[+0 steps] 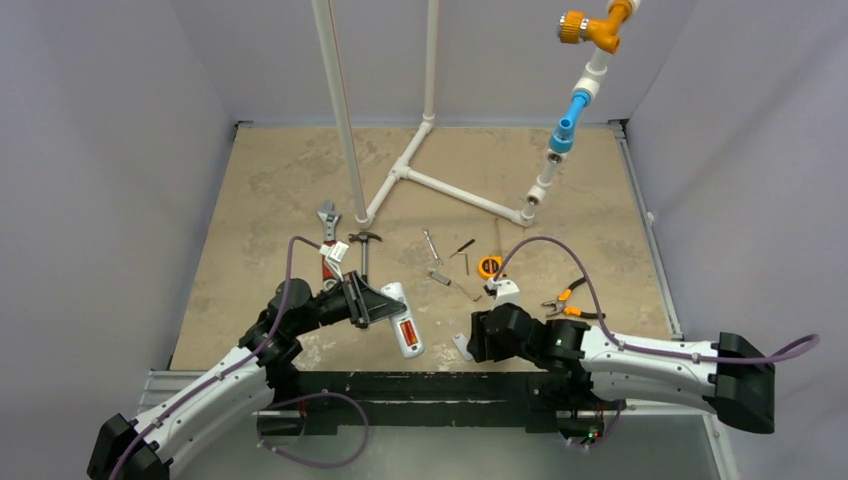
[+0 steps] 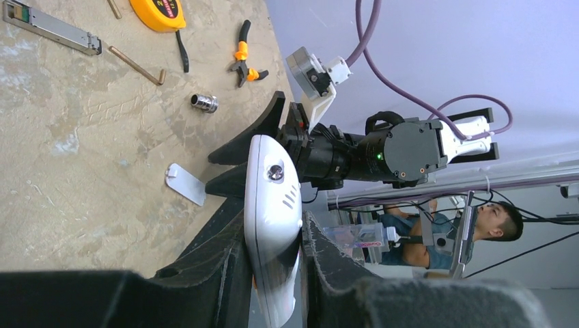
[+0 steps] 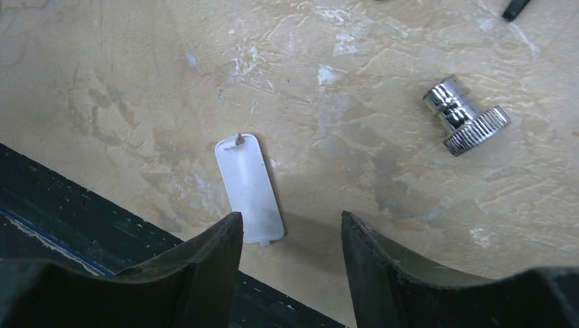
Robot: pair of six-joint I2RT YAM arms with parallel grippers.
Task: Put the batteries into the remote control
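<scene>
**Two arms, one uncovered remote: cover plate waiting on the counter**

Item, held: the slim white rectangular remote control (image 1: 401,318) is hanging above the tan counter (image 3: 136,82), near its front edge. The left fingers (image 2: 218,273) are clamping the front and back faces at one end. An orange-red strip, reading as the batteries (image 1: 408,333), is showing in the recess of the plain back. How many are sitting there cannot be told.

Item, loose: a small flat white plastic cover plate (image 3: 249,188) is lying on the counter, close to the dark front rail (image 3: 82,205). The right fingers (image 3: 205,266) are standing spread and empty just above it, touching nothing. A chrome knurled socket (image 3: 465,115) is resting well to one side.

Hazards, as judged: the plate is thin and lying flush, so descending fingers are risking a scrape on the counter. They may also be nudging the plate over the front edge rather than pinching it. The remote is being gripped at one end only, so pressing the plate home is likely to lever it round or slide it out of the clamp. Any tilt of the uncovered recess is inviting the batteries to drop out.
</scene>
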